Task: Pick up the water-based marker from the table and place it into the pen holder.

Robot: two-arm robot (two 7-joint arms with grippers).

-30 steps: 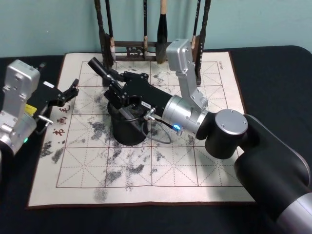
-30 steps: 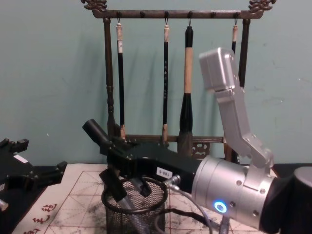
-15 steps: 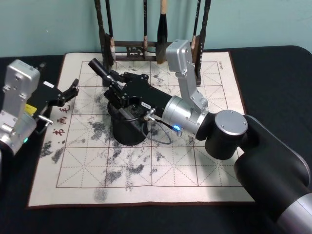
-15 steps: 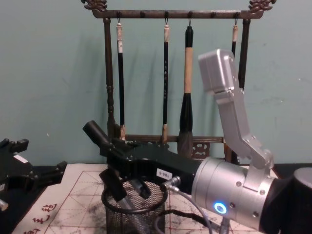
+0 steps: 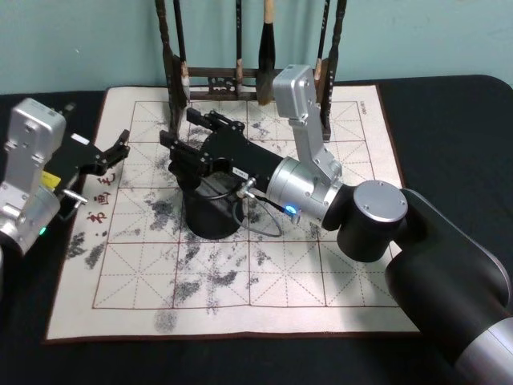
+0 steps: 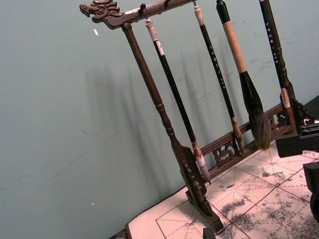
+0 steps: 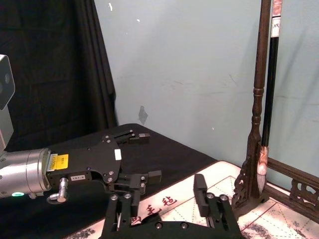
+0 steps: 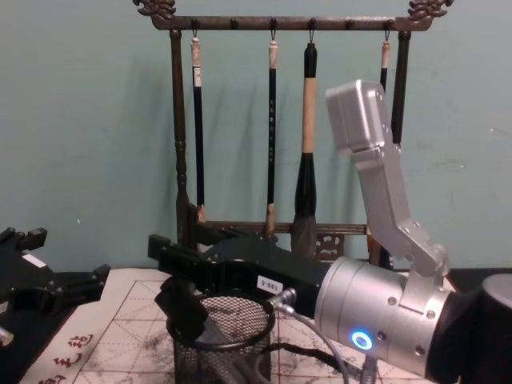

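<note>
The pen holder [image 5: 210,218], a black wire-mesh cup [image 8: 226,334], stands on the left-centre of the practice mat. My right gripper [image 5: 191,136] hovers just above its rim, open, with nothing between its fingers [image 8: 171,277]; the right wrist view shows the same spread fingers [image 7: 167,196]. The water-based marker leans in the cup, its dark end showing above the rim. My left gripper [image 5: 119,147] is parked open at the mat's left edge, also seen across the table from the right wrist [image 7: 144,156].
A dark wooden brush rack [image 5: 248,80] with hanging brushes [image 8: 307,160] stands at the back of the mat, close behind my right arm. The ink-stained grid mat [image 5: 240,273] lies on a black tablecloth. The rack shows large in the left wrist view [image 6: 164,114].
My right gripper has opened above the holder. The dark marker that stuck out slanting from its fingers is gone from them and now leans in the holder.
</note>
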